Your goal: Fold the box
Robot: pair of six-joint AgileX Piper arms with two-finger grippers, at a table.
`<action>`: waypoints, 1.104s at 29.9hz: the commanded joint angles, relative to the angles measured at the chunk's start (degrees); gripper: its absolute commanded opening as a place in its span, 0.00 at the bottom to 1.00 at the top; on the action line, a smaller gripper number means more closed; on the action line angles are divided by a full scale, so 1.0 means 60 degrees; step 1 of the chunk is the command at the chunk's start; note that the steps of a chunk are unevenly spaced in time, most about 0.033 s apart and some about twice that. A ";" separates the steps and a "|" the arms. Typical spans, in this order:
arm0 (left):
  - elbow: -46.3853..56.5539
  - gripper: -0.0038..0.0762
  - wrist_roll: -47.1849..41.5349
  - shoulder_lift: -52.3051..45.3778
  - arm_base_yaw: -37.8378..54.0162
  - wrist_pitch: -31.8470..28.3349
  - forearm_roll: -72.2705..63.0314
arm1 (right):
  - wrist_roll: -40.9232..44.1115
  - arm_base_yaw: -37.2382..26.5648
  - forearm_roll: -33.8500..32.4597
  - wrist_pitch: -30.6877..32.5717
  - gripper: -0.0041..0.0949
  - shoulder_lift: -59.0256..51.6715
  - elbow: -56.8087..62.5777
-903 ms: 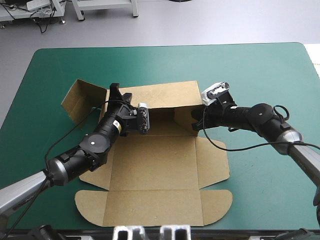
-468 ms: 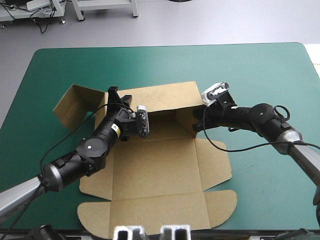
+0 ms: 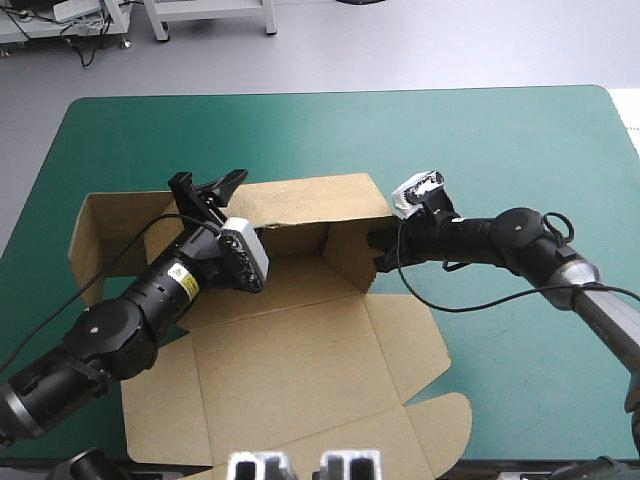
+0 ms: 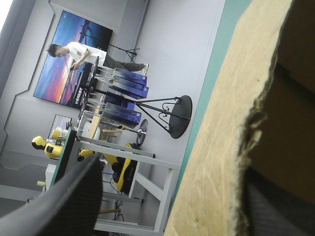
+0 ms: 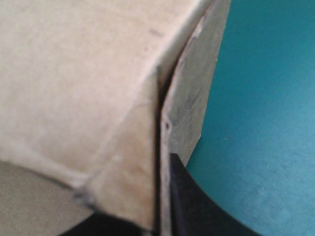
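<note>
Teal-green desk [image 3: 500, 130], brown box [image 3: 300, 340] lying open on its near left part with the back wall standing up, left pincer [image 3: 210, 181] spread wide across that wall's top edge, right pincer [image 3: 376, 246] pinching the wall's right corner.

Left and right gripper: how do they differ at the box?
The left gripper is open, fingers either side of the far wall of the box; the right gripper is shut on that wall's right corner. The left gripper points forward, the right gripper sideways. Both are at raised walls.
</note>
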 commanded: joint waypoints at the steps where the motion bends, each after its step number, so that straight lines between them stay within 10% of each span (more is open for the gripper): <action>1: -0.0353 0.64 0.0172 -0.0277 -0.0338 0.0085 -0.0087 | 0.0209 -0.0085 0.0088 -0.0369 0.02 -0.0230 -0.0439; 23: -0.1093 0.59 0.1587 0.0567 -0.6239 0.5417 -0.3576 | 0.2767 -0.0085 -0.3388 -0.0993 0.02 -0.0212 -0.0990; 33: -0.5353 0.51 0.2740 0.1197 -0.4737 0.7244 -0.6312 | 0.3145 -0.0085 -0.3986 -0.0679 0.02 -0.0212 -0.0990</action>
